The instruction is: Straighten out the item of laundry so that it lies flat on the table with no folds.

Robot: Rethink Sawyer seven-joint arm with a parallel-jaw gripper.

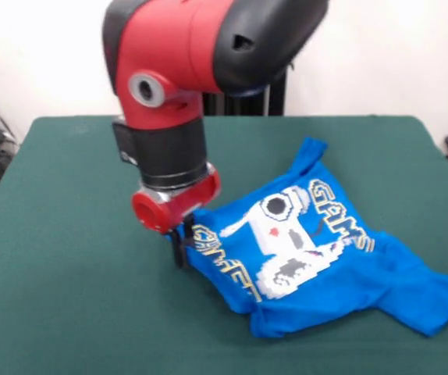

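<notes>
Table (68,234) of green felt holds rumpled T-shirt (318,250).

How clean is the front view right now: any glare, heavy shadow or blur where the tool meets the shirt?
Front view: even, soft light, no glare on the table; a shadow lies under the wrist at the shirt's left edge, so the tool shows only as a dark shape; the print is slightly soft but readable; the arm's upper part is cut off by the top edge.
</notes>
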